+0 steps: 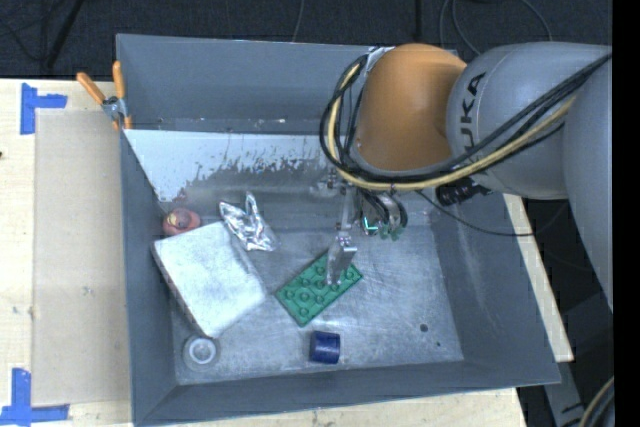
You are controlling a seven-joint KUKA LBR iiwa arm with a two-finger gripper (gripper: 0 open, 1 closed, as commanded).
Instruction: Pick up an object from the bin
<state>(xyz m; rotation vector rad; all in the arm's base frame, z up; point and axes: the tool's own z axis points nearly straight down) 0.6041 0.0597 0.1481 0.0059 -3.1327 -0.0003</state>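
The arm (530, 125) reaches in from the right, and the tool (342, 265) is down low over the middle of the bin (200, 85). Its tip is right at the far right edge of a flat green studded plate (316, 290). That plate is the thing nearest the tool, lying flat on the bin floor and turned at a slant. It looks like the likely pick because the tool stands upright above its edge, which is probably the only part of so thin a piece that offers a grip.

How far open the tool is cannot be told; its end is a light, silvery shape against the green. Nor is it clear whether it touches the plate or hangs just above it.

The other things lie apart from it. Crumpled foil (247, 223) sits to the left and farther back, and a white pad (210, 277) lies left of the plate with one corner close to it. A small red thing (182, 220) is at the pad's far end, partly tucked behind it and hard to name. A clear ring (201, 351) and a small blue block (324, 346) sit along the near wall.

The orange cover (405, 110) and looped cables (345, 130) on the wrist hide the far right part of the bin — what lies beneath them cannot be seen.
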